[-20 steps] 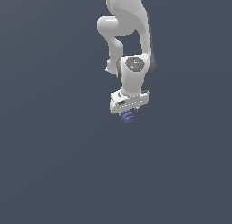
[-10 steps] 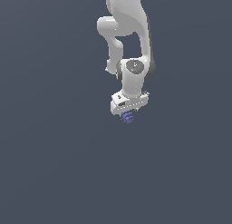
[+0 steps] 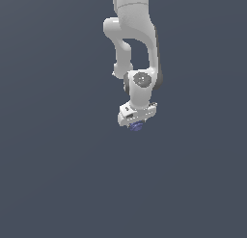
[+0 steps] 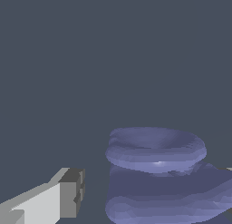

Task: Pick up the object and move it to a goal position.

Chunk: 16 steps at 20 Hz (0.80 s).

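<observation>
Blue-purple ribbed object, lumpy, under gripper.

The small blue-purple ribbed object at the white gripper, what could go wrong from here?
1. In the wrist view one grey finger pad stands apart from the small blue-purple ribbed object, so the grip may be loose or one-sided and it could slip.
2. In the exterior view the object barely shows below the white gripper, so contact cannot be checked there.
3. No goal marker shows, so placement cannot be judged.
</observation>
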Each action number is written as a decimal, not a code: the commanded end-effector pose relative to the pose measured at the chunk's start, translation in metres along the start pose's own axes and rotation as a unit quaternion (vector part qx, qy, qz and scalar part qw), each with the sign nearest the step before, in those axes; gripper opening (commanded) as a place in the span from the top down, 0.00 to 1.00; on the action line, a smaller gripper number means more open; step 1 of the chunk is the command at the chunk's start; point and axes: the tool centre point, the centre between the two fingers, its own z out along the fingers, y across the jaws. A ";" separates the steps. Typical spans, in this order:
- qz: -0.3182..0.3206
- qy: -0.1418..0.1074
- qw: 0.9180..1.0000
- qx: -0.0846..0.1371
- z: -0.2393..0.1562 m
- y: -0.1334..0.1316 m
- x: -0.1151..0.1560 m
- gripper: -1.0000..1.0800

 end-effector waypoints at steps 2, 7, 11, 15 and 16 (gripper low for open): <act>0.000 0.001 1.000 0.000 0.002 0.000 0.001 1.00; 0.000 0.001 1.000 0.000 0.002 0.000 0.001 1.00; 0.000 0.001 1.000 0.000 0.002 0.000 0.001 1.00; 0.000 0.001 1.000 -0.001 0.000 0.001 0.000 1.00; 0.000 0.001 1.000 -0.001 -0.002 0.002 -0.001 1.00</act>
